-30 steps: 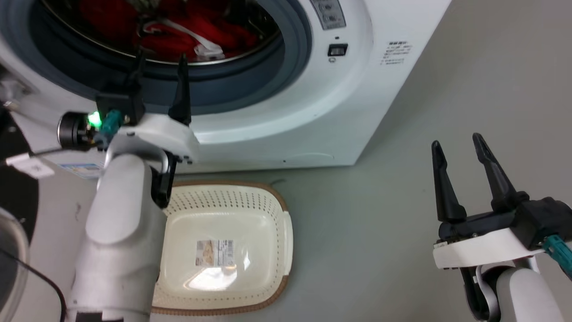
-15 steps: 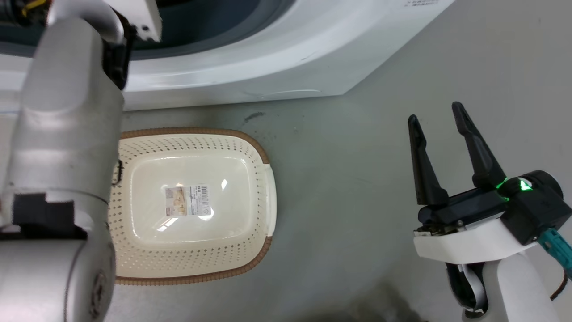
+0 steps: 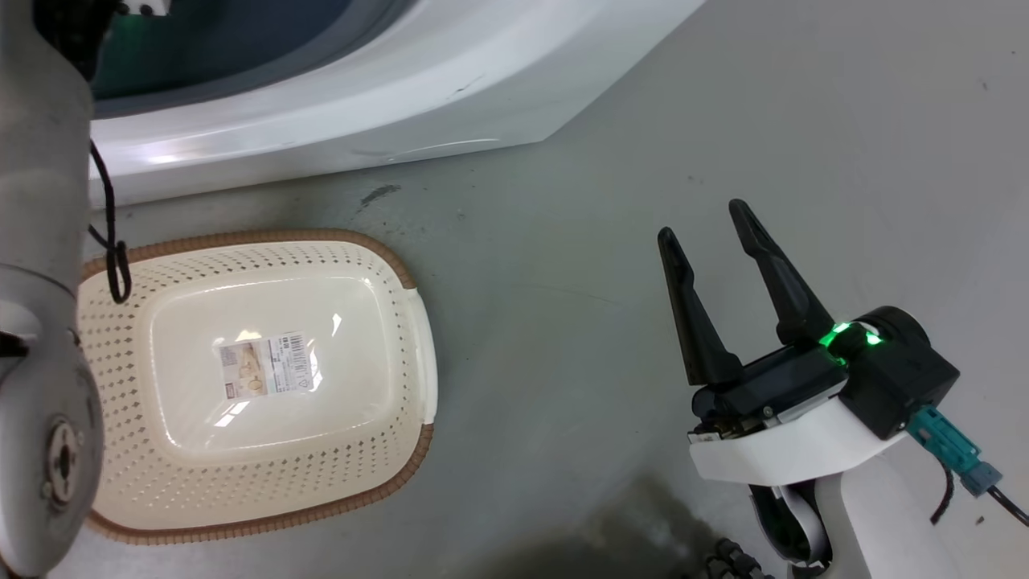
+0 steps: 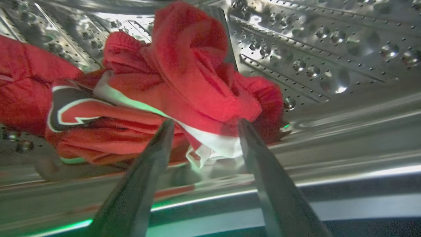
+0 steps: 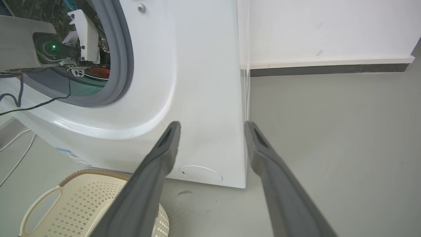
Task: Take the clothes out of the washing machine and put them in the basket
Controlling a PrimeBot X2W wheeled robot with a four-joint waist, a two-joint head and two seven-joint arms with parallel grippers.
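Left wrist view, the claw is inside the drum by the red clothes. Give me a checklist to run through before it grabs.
1. Left claw open: ok, its fingers are spread.
2. Clothes lined up with it: ok, the red heap lies just past the tips.
3. Tips touching cloth: cannot tell.
4. Basket ready: ok, it holds only a paper label.
5. Right claw out of the way: ok, open over the floor, beside the washing machine.
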